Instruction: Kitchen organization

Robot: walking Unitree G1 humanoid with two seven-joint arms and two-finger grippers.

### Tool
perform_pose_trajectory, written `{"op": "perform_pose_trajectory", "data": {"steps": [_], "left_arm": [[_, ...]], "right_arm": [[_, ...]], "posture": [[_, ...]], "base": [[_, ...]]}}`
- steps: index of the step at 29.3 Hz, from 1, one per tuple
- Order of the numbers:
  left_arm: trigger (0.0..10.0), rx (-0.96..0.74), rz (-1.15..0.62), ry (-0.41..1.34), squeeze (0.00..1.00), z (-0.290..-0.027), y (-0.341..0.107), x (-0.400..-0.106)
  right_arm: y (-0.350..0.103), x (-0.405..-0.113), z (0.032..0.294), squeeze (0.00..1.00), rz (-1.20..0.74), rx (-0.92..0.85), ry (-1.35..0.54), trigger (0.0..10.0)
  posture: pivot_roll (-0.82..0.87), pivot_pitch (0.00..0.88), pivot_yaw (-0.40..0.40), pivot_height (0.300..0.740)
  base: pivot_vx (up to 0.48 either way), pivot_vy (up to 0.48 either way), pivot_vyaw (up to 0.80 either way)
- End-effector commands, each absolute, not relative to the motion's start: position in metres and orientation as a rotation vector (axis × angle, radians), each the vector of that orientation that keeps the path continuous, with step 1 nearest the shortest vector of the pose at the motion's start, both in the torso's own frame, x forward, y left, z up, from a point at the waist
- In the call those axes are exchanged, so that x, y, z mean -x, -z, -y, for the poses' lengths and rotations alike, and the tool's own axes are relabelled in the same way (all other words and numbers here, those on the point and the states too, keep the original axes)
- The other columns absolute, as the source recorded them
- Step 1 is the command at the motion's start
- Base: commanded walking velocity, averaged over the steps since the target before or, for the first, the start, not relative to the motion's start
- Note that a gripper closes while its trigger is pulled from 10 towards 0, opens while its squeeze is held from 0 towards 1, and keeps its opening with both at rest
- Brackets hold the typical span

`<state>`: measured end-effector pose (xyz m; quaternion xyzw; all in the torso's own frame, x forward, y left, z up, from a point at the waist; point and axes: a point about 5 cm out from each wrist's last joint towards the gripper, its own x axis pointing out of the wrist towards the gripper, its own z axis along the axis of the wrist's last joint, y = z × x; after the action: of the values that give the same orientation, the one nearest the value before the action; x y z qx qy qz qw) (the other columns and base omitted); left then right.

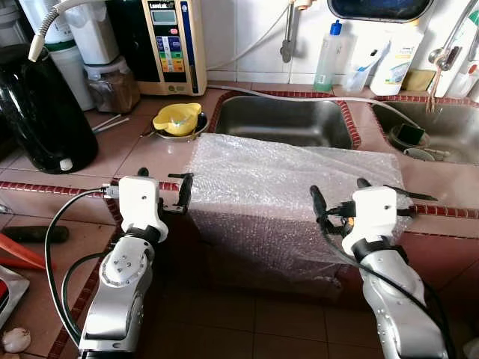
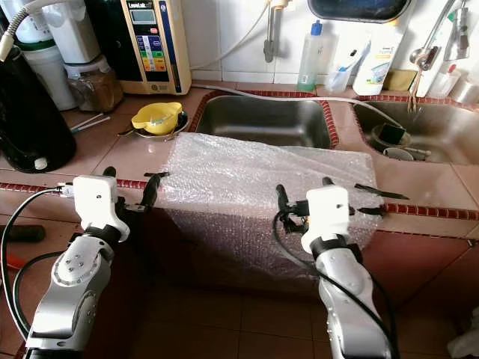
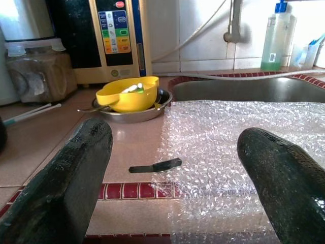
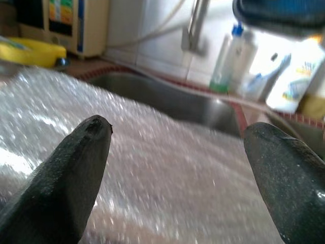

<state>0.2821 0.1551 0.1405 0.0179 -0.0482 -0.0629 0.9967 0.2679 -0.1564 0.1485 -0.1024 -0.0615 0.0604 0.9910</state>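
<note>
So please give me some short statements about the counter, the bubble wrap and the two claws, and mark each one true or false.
1. The bubble wrap hangs over the counter's front edge. True.
2. The yellow bowl sits inside the sink. False: it sits in a metal dish on the counter, left of the sink.
3. Both the left claw and the right claw are open. True.
4. The right claw grips a bottle. False: it holds nothing, at the wrap's front edge.

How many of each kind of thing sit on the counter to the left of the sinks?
Yellow bowl: 1
Metal dish under it: 1
Black kettle: 1
Water ioniser unit: 1
Lidded jar: 1
Total: 5
</note>
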Motion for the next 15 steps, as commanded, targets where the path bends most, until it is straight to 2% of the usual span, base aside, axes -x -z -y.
{"op": "perform_pose_trajectory", "data": {"steps": [1,4,15], "left_arm": [[10.0,-0.033,0.109,0.132,0.0,-0.155,-0.143,-0.284],[10.0,-0.031,0.112,0.142,0.0,-0.155,-0.143,-0.284],[10.0,-0.029,0.111,0.161,0.0,-0.152,-0.143,-0.284]], "right_arm": [[-0.147,-0.268,0.155,0.0,0.113,0.188,-0.131,10.0],[-0.141,-0.264,0.16,0.0,0.058,0.168,-0.155,10.0],[-0.139,-0.264,0.164,0.0,0.068,0.129,-0.163,10.0]], "posture": [[-0.04,0.0,0.03,0.74],[-0.04,0.0,0.028,0.74],[-0.04,0.0,0.032,0.74]], "base": [[0.285,0.0,0.0],[0.317,0.0,0.0],[0.337,0.0,0.0]]}}
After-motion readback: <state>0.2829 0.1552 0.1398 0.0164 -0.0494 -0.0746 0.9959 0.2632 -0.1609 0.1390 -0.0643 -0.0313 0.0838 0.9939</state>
